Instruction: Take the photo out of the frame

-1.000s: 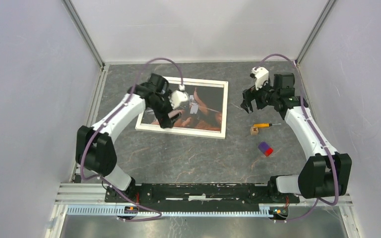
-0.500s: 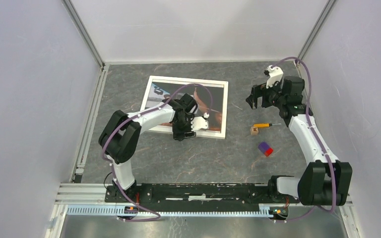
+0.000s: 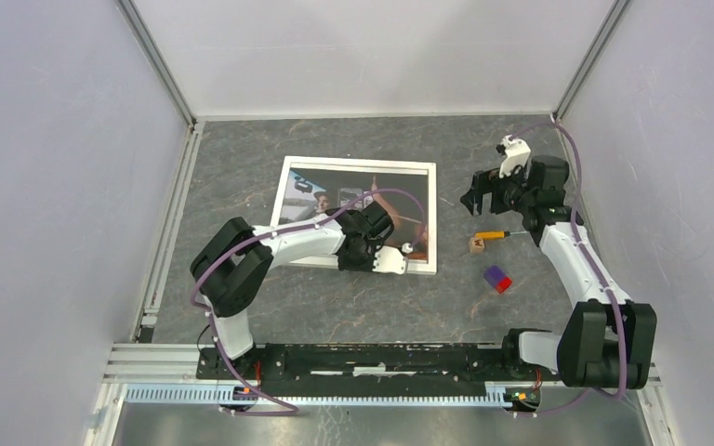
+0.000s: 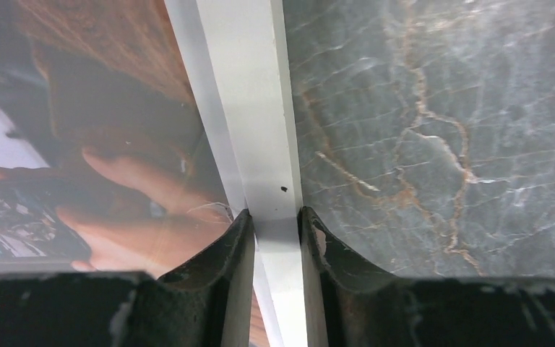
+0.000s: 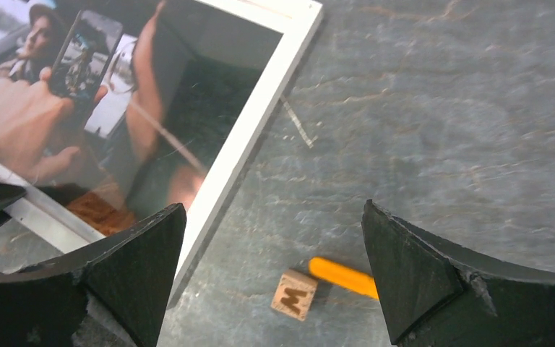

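You've got the left gripper point(image 4: 274, 220) pinched on the near white border of the frame point(image 3: 363, 164), which lies face up. The right gripper point(image 5: 273, 210) hangs wide apart just right of the frame. The opening step, I'd say: next, lift that edge and turn the frame over.

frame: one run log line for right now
frame face up, photo inside | left end effector clamped on its white border | right end effector open, empty
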Controlling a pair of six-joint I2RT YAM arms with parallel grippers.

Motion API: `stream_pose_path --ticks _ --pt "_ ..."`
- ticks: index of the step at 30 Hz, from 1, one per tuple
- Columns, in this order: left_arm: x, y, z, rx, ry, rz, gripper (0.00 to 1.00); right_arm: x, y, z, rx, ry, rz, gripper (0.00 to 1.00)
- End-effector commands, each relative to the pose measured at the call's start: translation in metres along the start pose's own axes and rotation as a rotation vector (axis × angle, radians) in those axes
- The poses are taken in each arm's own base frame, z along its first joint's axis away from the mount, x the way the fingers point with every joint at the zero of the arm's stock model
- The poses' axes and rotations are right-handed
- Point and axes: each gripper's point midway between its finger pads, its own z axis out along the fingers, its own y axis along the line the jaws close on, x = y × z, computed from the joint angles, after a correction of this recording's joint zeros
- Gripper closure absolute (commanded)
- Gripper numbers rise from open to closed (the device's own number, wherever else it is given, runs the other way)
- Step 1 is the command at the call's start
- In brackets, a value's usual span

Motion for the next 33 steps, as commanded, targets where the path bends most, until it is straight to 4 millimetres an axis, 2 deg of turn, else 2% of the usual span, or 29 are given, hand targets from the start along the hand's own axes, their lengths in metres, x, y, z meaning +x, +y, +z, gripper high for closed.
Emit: stream_pose_path --ticks 1,3,7,10,11,12,15,16,20,25,28,33 --pt "-0.010 -0.054 0.006 0.159 -0.057 0.008 0.72 0.025 0.021 0.007 -0.119 0.036 0.053 0.02" --pt "-0.008 -0.059 0.007 0.169 -0.045 -0.019 0.71 0.036 0.029 0.008 -0.163 0.063 0.087 0.02" --pt "-0.012 -0.054 0.004 0.121 -0.050 -0.122 0.52 0.049 0.036 0.011 -0.177 0.076 0.194 0.02" --pt "-0.018 -0.043 0.008 0.064 -0.053 -0.172 0.51 0.059 0.040 0.014 -0.188 0.116 0.261 0.02" --pt "-0.019 -0.039 0.011 0.049 -0.051 -0.190 0.51 0.063 0.044 0.014 -0.210 0.134 0.273 0.02" --pt "-0.019 -0.038 0.012 0.044 -0.050 -0.198 0.58 0.069 0.048 0.015 -0.235 0.155 0.280 0.02" --pt "-0.022 -0.039 0.013 0.053 -0.054 -0.220 0.95 0.089 0.054 0.015 -0.259 0.226 0.340 0.02" --pt "-0.023 -0.039 0.010 0.058 -0.059 -0.225 0.98 0.093 0.056 0.015 -0.265 0.240 0.354 0.02" --pt "-0.032 -0.044 -0.012 0.068 -0.121 -0.229 0.98 0.097 0.065 0.015 -0.302 0.240 0.425 0.03" --pt "-0.040 -0.032 -0.038 -0.004 -0.186 -0.234 0.98 0.098 0.073 0.017 -0.332 0.227 0.511 0.06" --pt "-0.043 -0.029 -0.047 -0.022 -0.220 -0.227 0.98 0.105 0.074 0.021 -0.339 0.251 0.545 0.07" --pt "-0.042 -0.030 -0.059 -0.040 -0.257 -0.214 0.98 0.117 0.087 0.024 -0.412 0.317 0.636 0.08"
